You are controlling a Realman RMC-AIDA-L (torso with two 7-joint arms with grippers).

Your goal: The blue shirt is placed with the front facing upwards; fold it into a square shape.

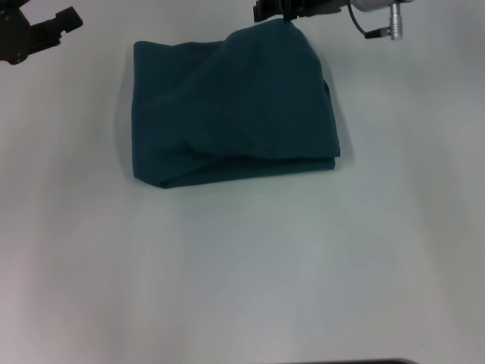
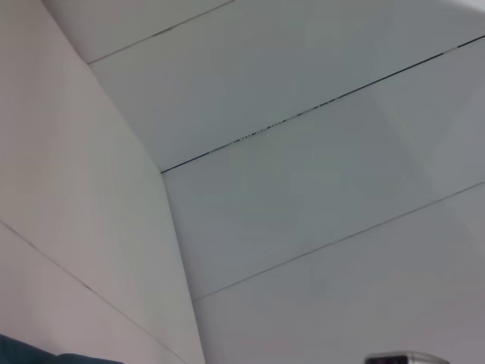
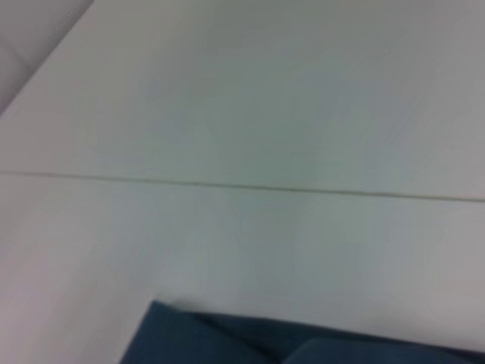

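**Right gripper at the far edge of a folded blue shirt**

The right gripper [image 1: 286, 17] sits at the top of the head view, its dark tip at the far edge of the blue shirt [image 1: 231, 114], where the cloth rises to a small peak right under the fingers. Whether the fingers are pinched on the cloth, simply resting against it or clear of it cannot be told. A silver connector with a thin black cable [image 1: 394, 26] hangs just beside this gripper, on its outer side.

Outward from the fingertip, the shirt spreads toward the robot as a roughly square folded bundle, plain teal side up, with a loose diagonal fold crossing it and a doubled edge along the near side. It lies on a white table [image 1: 242, 273].

The left gripper [image 1: 45, 34] hovers well apart from the shirt, off its far left corner, touching nothing. Its two dark fingers look spread apart.

Counted: one shirt, two grippers, one table. Nothing lies between either gripper and the cloth.

The right wrist view shows only a corner of teal cloth and pale table panels with a thin seam.
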